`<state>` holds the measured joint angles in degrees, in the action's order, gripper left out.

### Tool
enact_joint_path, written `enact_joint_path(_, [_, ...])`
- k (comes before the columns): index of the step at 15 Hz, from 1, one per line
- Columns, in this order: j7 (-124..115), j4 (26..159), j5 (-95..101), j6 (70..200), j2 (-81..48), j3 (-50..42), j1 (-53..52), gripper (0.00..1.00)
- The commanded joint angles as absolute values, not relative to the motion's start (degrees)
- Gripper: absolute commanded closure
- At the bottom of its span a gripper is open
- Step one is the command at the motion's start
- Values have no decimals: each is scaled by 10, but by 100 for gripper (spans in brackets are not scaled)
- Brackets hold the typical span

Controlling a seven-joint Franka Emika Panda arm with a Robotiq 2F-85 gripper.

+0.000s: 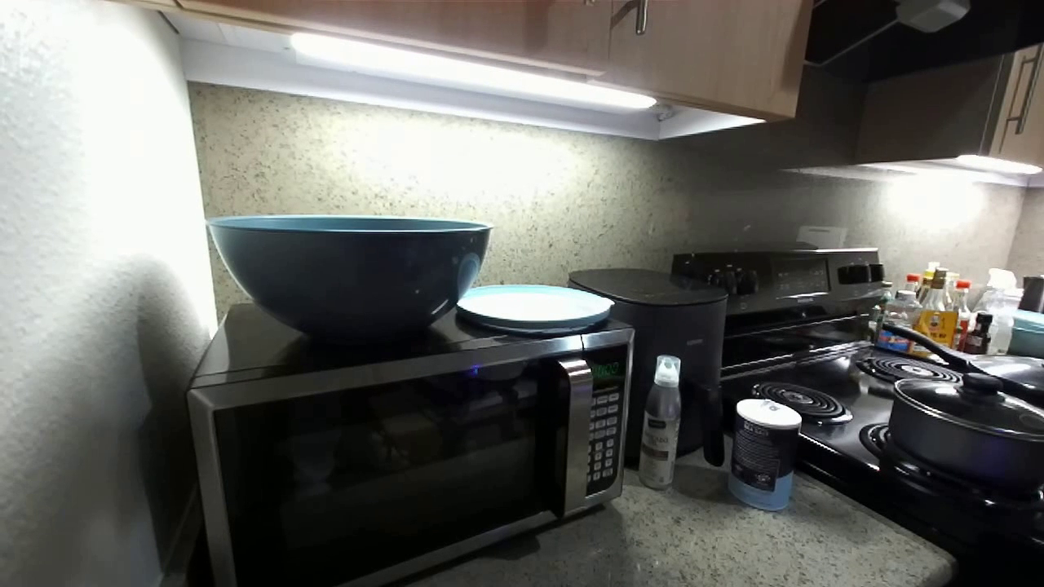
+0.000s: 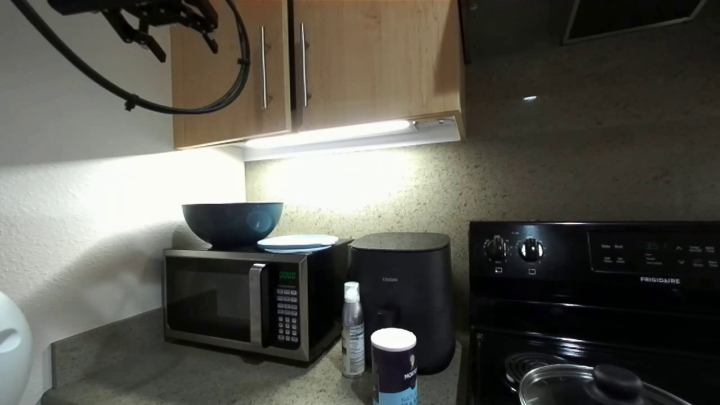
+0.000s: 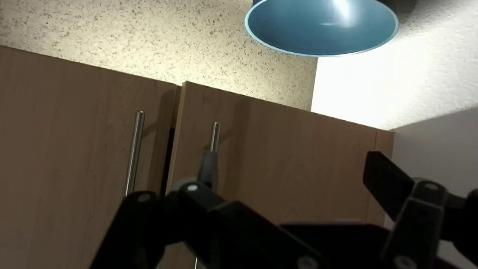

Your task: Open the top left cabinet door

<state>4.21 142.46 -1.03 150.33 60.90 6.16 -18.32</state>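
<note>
The top left cabinet door (image 2: pixel 230 128) is light wood with a vertical metal bar handle (image 2: pixel 263 67). A dark gap shows along its handle side and its edge stands slightly out from the right door. The door (image 3: pixel 272 127) and its handle (image 3: pixel 215 135) also show in the wrist view, which stands upside down. The door's bottom (image 1: pixel 457 28) shows in an exterior view. My gripper (image 2: pixel 187 52) is open and empty in front of the left door. In the wrist view, one finger of the gripper (image 3: pixel 291 158) overlaps the handle; contact cannot be told.
The right cabinet door (image 2: pixel 377 62) has its own handle (image 2: pixel 304 64). Below stand a microwave (image 2: pixel 236 256) with a blue bowl (image 2: pixel 230 225) and plates (image 2: pixel 298 242), an air fryer (image 2: pixel 402 298), a spray bottle (image 2: pixel 353 337) and a canister (image 2: pixel 394 365). A wall (image 2: pixel 112 225) borders the left. A cable (image 2: pixel 169 108) hangs below the gripper.
</note>
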Motion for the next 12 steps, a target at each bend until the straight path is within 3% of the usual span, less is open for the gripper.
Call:
enact_joint_path(1, [53,1412,-17,1506,590,53,-179,0])
enact_joint_path(6, [54,1402,-17,1505,580,53,-179,0])
enact_joint_path(12, [69,1278,-19,1462,428,40,-178,0])
